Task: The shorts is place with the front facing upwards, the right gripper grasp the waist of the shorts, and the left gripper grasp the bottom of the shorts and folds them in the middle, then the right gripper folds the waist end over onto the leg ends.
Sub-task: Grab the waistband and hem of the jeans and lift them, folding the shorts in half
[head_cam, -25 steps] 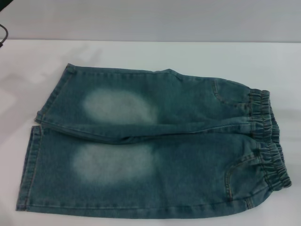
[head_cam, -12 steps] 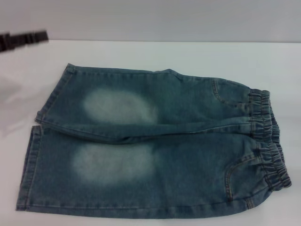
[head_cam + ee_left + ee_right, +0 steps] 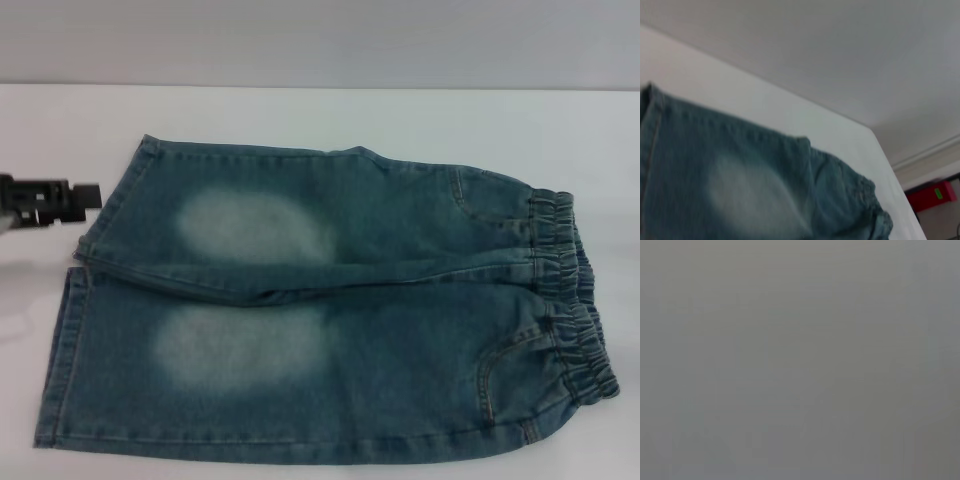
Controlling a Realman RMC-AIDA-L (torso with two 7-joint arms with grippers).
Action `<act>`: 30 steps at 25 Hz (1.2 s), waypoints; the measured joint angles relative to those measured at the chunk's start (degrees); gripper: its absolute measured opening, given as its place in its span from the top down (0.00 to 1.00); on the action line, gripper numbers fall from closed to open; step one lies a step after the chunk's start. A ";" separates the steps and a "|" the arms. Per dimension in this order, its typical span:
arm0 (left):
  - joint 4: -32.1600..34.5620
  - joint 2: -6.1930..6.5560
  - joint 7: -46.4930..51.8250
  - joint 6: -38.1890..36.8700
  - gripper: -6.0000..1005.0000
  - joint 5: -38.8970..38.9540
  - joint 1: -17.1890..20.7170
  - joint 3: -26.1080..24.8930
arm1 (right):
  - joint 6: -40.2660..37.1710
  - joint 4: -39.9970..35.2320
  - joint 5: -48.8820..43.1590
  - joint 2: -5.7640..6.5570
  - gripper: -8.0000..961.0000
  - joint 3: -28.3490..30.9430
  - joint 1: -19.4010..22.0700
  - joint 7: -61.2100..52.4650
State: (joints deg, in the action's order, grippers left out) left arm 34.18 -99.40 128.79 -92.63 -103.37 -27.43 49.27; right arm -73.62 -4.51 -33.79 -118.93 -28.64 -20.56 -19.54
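While the head view gives us the whole pair of denim shorts (image 3: 330,310) spread flat on the white table (image 3: 330,115), front side up, the left wrist view gives us only part of one leg from low and close, with the table edge and a grey wall behind it. From the head view we see the waist (image 3: 570,295), a gathered elastic band, lying toward our right side, and the bottom of the shorts (image 3: 75,310), two straight stitched hems, lying toward our left. Each leg has a pale faded patch at its middle, and a curved pocket seam sits near the band.

At the left edge of the head view we see the left gripper (image 3: 60,198), a black claw reaching in above the table, just beside the hem of the farther leg and not touching the cloth. We cannot tell how far its fingers are spread; it has hold of nothing that we can see.

Only the left wrist view shows us a red object (image 3: 932,196) with a small green label, off beyond the far end of the table; any writing on that label is too small for us to read. That view also catches the ruffled band at the far end of the denim.

For the right wrist view we get a plain grey field with nothing we can make out, and the right gripper shows in none of the views.

We see no brand marks on the shorts and no containers on the table.
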 joint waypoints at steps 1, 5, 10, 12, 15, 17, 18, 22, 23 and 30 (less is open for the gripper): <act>-0.47 -0.10 1.84 -1.66 0.43 -1.15 0.31 -0.01 | 0.00 0.00 0.00 0.00 0.41 0.00 0.00 0.00; -2.86 0.32 4.02 -3.33 0.43 -4.45 0.45 -0.05 | 0.25 -0.05 0.08 0.03 0.41 0.13 -0.32 0.29; -3.68 0.85 5.38 -5.09 0.43 -7.79 0.98 -0.06 | 0.87 -0.37 0.15 0.22 0.41 0.00 -1.33 0.31; -3.68 0.92 6.01 -5.63 0.43 -8.78 1.02 -0.06 | 1.15 -0.39 0.09 0.24 0.41 -0.10 -1.59 0.31; -3.75 0.91 7.47 -6.01 0.43 -10.70 1.09 -0.06 | 2.03 -0.39 -0.09 0.28 0.41 -0.33 -2.47 0.33; -3.76 0.87 7.69 -6.10 0.43 -11.43 1.10 -0.06 | 2.61 -0.30 -0.15 0.28 0.41 -0.43 -3.02 0.32; -3.77 0.85 7.85 -6.21 0.43 -12.03 1.10 -0.06 | 2.78 -0.25 -0.15 0.28 0.41 -0.43 -3.18 0.32; -3.77 0.67 8.89 -8.09 0.43 -14.72 1.33 -0.05 | 2.98 -0.11 -0.18 0.29 0.41 -0.43 -3.68 0.09; -3.77 0.67 8.89 -8.09 0.43 -14.72 1.33 -0.05 | 3.00 -0.09 -0.18 0.28 0.41 -0.43 -3.80 0.07; -3.74 0.70 9.00 -7.82 0.43 -18.20 2.31 -0.15 | 3.00 0.64 -0.22 0.12 0.41 -0.48 -4.17 -0.06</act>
State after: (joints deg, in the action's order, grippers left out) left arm 30.44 -98.71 137.80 -100.45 -121.57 -25.12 49.12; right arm -70.63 -3.86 -34.01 -118.81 -29.12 -24.73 -19.60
